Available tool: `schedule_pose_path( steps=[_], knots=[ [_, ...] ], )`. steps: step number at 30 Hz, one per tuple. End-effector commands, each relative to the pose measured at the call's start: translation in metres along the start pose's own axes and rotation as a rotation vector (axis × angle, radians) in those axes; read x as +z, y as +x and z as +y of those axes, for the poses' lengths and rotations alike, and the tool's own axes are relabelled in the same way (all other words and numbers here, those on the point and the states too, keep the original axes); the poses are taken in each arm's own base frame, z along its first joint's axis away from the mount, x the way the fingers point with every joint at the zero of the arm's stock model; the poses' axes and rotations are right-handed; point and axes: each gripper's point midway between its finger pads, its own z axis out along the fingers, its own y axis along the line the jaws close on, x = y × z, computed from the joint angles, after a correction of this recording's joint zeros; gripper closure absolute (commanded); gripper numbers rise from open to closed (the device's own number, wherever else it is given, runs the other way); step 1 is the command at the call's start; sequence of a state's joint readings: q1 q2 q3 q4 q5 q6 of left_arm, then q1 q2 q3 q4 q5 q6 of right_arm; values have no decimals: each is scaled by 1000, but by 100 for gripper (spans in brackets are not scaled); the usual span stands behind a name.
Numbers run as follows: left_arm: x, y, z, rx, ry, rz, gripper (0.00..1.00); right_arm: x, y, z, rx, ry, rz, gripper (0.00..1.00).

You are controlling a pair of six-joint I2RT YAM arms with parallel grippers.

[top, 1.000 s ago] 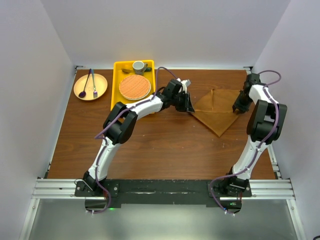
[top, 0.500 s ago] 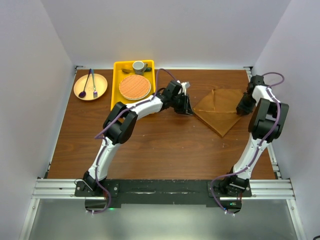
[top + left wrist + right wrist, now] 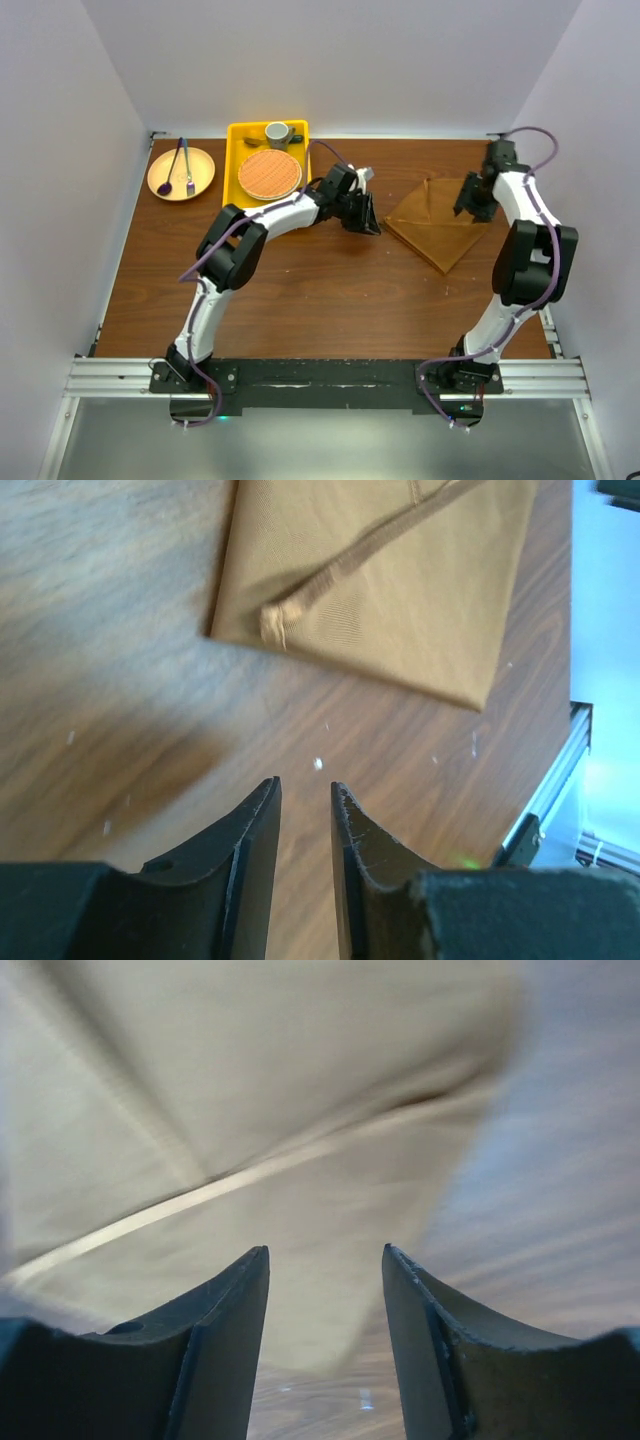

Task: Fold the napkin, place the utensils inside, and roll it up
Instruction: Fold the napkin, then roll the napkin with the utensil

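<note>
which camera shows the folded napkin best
The top external view: nearly the whole folded napkin lies in frame on the table. The left wrist view shows it sharper but cropped at the top. The right wrist view gives only a blurred close patch.

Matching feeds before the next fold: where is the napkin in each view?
Top external: napkin right of centre, in the far half.
Left wrist: napkin across the top, middle to right.
Right wrist: napkin fills the upper left, blurred.
Shared landmark: the brown wooden table.
</note>
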State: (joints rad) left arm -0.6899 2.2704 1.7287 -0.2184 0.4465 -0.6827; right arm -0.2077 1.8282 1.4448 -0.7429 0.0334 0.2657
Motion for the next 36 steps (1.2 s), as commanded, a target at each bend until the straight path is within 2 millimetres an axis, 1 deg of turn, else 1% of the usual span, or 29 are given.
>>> schedule_pose_path(
  steps=[1, 2, 3, 4, 5, 6, 7, 8, 10, 11, 13, 16, 20, 23, 25, 26, 28, 29, 31, 34, 35, 36],
  knots=[
    [-55, -31, -44, 89, 82, -99, 68, 7, 22, 56, -142, -85, 16, 50],
    [-58, -28, -42, 91, 77, -95, 68, 11, 27, 62, -146, -86, 31, 53],
    [-62, -27, -42, 91, 75, -94, 68, 14, 31, 69, -139, -107, 44, 61],
    [-70, -28, -48, 100, 82, -104, 68, 16, 34, 73, -127, -117, 52, 65],
    [-72, -24, -46, 101, 75, -98, 68, 18, 38, 82, -134, -131, 54, 68],
    [-75, -23, -47, 103, 74, -100, 68, 20, 41, 86, -139, -137, 51, 71],
    [-83, -24, -51, 108, 76, -109, 68, 22, 42, 87, -137, -138, 52, 74],
    [-84, -21, -47, 107, 67, -102, 68, 25, 51, 96, -161, -145, 70, 76],
    [-92, -19, -50, 111, 68, -109, 68, 30, 57, 99, -165, -145, 87, 82],
    [-92, -14, -46, 107, 58, -100, 68, 34, 62, 100, -171, -143, 99, 83],
    [-95, -10, -45, 100, 59, -98, 68, 38, 67, 100, -166, -143, 106, 84],
    [-97, -6, -44, 97, 60, -96, 68, 45, 78, 101, -157, -145, 127, 85],
    [-99, -6, -41, 98, 54, -95, 68, 51, 90, 103, -157, -147, 150, 85],
    [-102, -7, -37, 98, 46, -96, 68, 53, 106, 100, -139, -145, 187, 87],
    [-105, -8, -33, 98, 40, -96, 68, 49, 110, 101, -132, -150, 185, 87],
    [-107, -8, -31, 94, 34, -97, 68, 48, 117, 98, -126, -145, 198, 87],
    [-112, -10, -26, 90, 29, -103, 68, 42, 125, 105, -105, -176, 206, 87],
    [-114, -10, -25, 89, 28, -105, 68, 42, 136, 105, -98, -180, 227, 87],
    [-119, -12, -20, 85, 22, -113, 68, 34, 148, 119, -108, -214, 240, 87],
    [-124, -13, -16, 79, 17, -114, 68, 27, 161, 128, -128, -217, 248, 86],
    [-125, -13, -15, 77, 16, -114, 68, 22, 159, 129, -131, -222, 237, 85],
    [-127, -14, -14, 77, 15, -119, 68, 20, 157, 125, -149, -204, 231, 84]
  ],
)
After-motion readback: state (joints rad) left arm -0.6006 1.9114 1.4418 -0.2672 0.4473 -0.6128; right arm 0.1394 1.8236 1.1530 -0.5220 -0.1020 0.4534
